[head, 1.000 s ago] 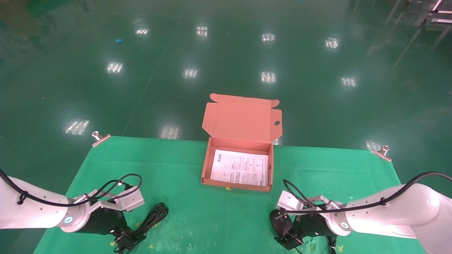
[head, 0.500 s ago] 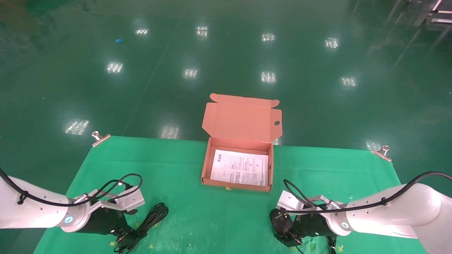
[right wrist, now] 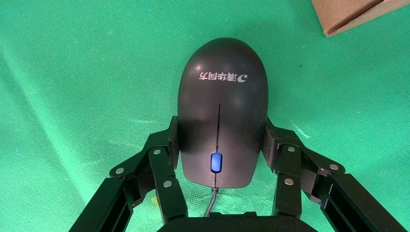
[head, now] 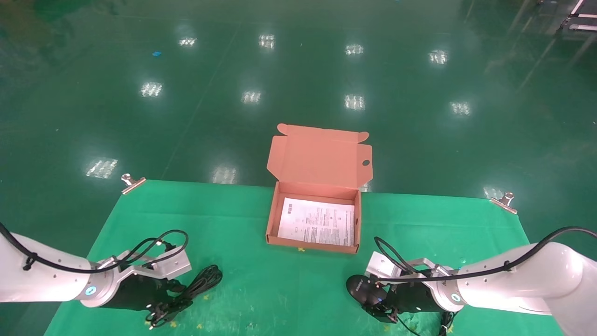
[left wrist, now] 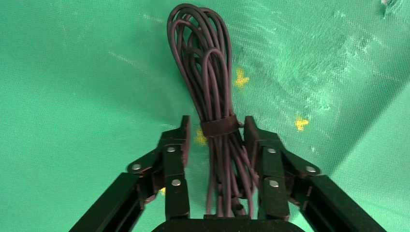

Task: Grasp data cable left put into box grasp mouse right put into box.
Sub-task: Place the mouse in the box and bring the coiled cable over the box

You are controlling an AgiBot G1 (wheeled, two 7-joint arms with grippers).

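Note:
The data cable (head: pixel 203 281), a black coiled bundle tied with a strap, lies on the green cloth at front left. It also shows in the left wrist view (left wrist: pixel 203 63). My left gripper (head: pixel 163 313) (left wrist: pixel 215 126) straddles it at the strap. One finger touches the strap, the other stands a little off, so the jaws are open. The black mouse (head: pixel 361 287) (right wrist: pixel 222 96), with its blue-lit wheel, sits at front right. My right gripper (head: pixel 380 311) (right wrist: pixel 220 128) is shut on its sides. The orange box (head: pixel 311 246) stands open between them, farther back, with a white sheet (head: pixel 318 221) inside.
The box lid (head: pixel 322 158) stands upright at the back. A box corner (right wrist: pixel 348 12) shows in the right wrist view. Metal clips (head: pixel 132 182) (head: pixel 503 200) hold the cloth at the far corners. Small yellow marks dot the cloth near the front.
The mouse has shifted left toward the table's middle with the right gripper on it. The left gripper's fingers have drawn in around the cable, which shifted slightly.

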